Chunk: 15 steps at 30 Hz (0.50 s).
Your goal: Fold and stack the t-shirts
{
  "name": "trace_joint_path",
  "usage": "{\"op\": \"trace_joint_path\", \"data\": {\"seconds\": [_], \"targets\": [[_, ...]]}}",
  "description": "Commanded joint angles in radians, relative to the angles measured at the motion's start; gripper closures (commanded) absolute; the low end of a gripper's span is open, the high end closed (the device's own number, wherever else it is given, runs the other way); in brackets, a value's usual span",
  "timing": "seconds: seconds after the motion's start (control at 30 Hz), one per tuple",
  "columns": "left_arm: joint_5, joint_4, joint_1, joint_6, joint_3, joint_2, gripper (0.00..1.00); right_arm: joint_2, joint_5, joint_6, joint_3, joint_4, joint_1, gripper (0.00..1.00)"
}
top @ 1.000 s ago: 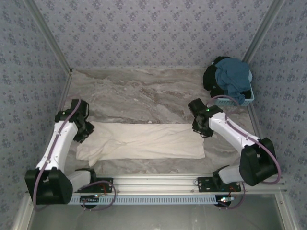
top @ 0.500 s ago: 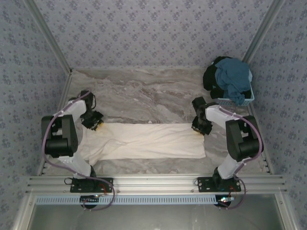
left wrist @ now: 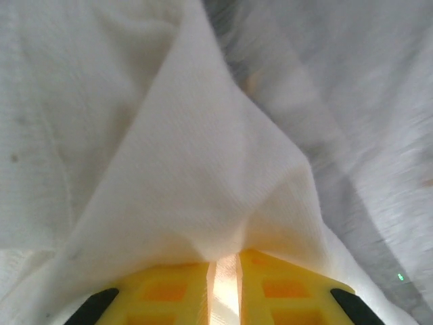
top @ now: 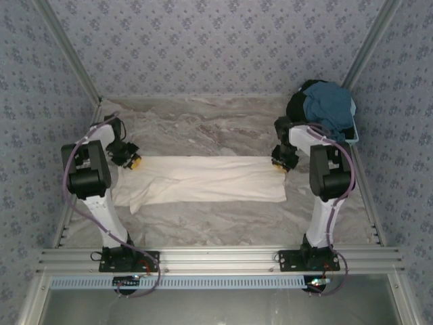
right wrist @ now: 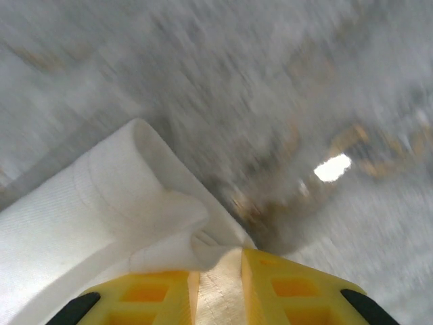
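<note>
Cream-white cotton, the large t-shirt (top: 210, 186) lies as a long folded band across the middle of the table (top: 203, 128); the left gripper (left wrist: 223, 267) is clenched on its far-left corner, the right gripper (right wrist: 218, 271) on its far-right corner, cloth bunched between the yellow fingers (left wrist: 169, 291); a teal t-shirt (top: 329, 108) and a black t-shirt (top: 296, 108) sit heaped on the blue basket (top: 340, 143) at far right. Both pinches look thin; uneven pulling could slip a corner free or skew the fold.
</note>
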<state>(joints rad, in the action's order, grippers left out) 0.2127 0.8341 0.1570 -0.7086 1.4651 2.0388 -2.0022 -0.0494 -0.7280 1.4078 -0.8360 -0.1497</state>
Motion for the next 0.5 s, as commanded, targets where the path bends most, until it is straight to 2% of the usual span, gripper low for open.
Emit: {"op": "trace_joint_path", "data": {"seconds": [0.0, 0.13, 0.27, 0.37, 0.47], "targets": [[-0.030, -0.014, 0.008, 0.042, 0.091, 0.019, 0.80, -0.081, -0.014, 0.089, 0.124, -0.041, 0.026, 0.73], [-0.092, -0.025, -0.041, 0.091, 0.054, -0.146, 0.71, -0.038, -0.062, 0.165, 0.215, -0.039, -0.006, 0.59], [-0.010, -0.076, -0.099, 0.171, -0.089, -0.259, 0.60, 0.077, -0.057, 0.179, 0.162, -0.006, -0.065, 0.48], [0.124, -0.118, -0.143, 0.231, -0.167, -0.262, 0.59, 0.149, 0.035, 0.184, 0.087, 0.051, -0.112, 0.43], [0.164, -0.111, -0.195, 0.288, -0.188, -0.239, 0.58, 0.199, 0.182, 0.200, 0.016, 0.128, -0.145, 0.41]]}}
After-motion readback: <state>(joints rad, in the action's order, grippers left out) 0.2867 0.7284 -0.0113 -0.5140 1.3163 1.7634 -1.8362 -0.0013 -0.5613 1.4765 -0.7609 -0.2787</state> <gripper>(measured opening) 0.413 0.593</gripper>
